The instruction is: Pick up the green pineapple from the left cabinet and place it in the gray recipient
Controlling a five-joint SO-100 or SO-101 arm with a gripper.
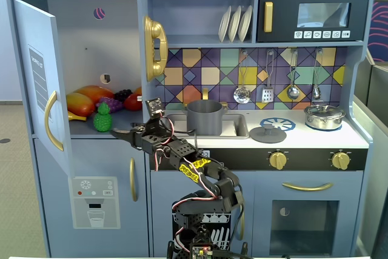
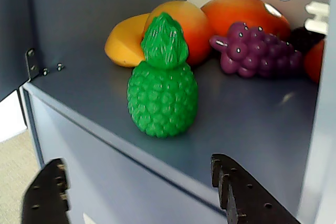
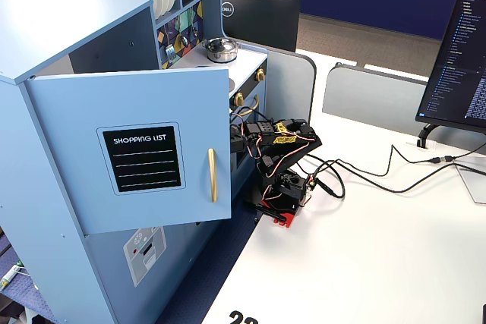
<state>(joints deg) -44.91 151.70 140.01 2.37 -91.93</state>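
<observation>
The green pineapple (image 1: 102, 118) stands upright near the front edge of the shelf in the left cabinet (image 1: 79, 47), whose blue door (image 1: 36, 77) is swung open. In the wrist view the pineapple (image 2: 163, 90) is centred just beyond my gripper (image 2: 136, 174). The gripper is open and empty, with its black fingers (image 2: 241, 192) wide apart at the shelf's front edge, short of the fruit. In a fixed view the gripper (image 1: 121, 133) is just right of and below the pineapple. The gray recipient (image 1: 204, 116) stands in the sink. In the side fixed view the door (image 3: 144, 157) hides the cabinet's inside.
Orange fruits (image 2: 178, 22), a banana (image 2: 121, 45) and purple grapes (image 2: 257, 51) lie behind the pineapple. A gold phone (image 1: 156, 47) hangs on the cabinet's right wall. A flat gray lid (image 1: 267, 133) and a silver lidded pot (image 1: 324, 116) are on the counter.
</observation>
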